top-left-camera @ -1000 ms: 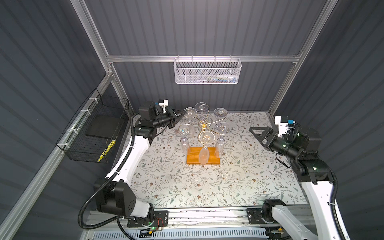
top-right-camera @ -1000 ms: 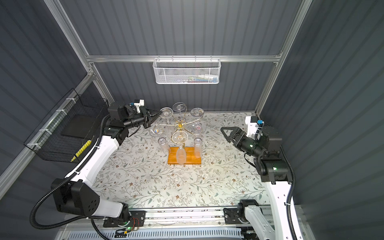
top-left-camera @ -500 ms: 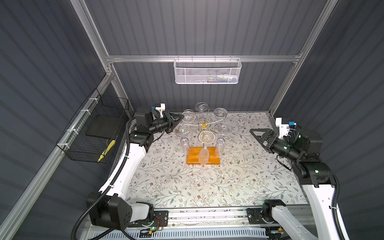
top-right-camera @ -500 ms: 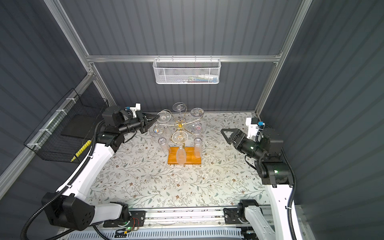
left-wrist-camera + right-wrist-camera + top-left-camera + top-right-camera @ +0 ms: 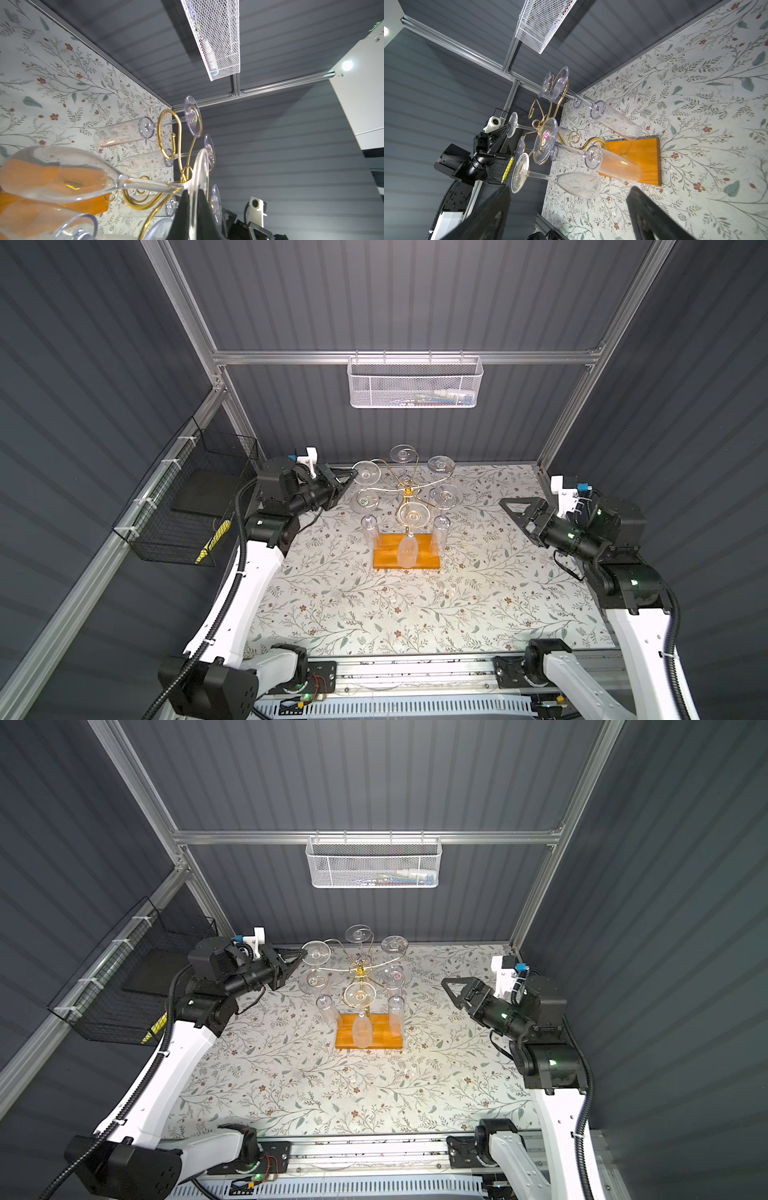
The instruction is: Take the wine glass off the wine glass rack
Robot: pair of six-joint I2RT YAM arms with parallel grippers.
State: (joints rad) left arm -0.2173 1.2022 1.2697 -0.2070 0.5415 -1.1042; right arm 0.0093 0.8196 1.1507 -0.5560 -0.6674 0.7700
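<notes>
The wine glass rack, a gold pole with curled arms on an orange wooden base, carries several clear glasses upside down. My left gripper is shut on the round foot of the wine glass at the rack's back-left arm. Its stem has come out of the gold scroll. My right gripper stands open and holds nothing, well to the right of the rack.
A white mesh basket hangs on the back rail. A black wire basket is fixed to the left wall behind my left arm. The other hanging glasses crowd round the pole over the flowered table cloth.
My left wrist has drawn a little to the left, and the held glass foot has shifted left with it. The right gripper has hardly moved.
</notes>
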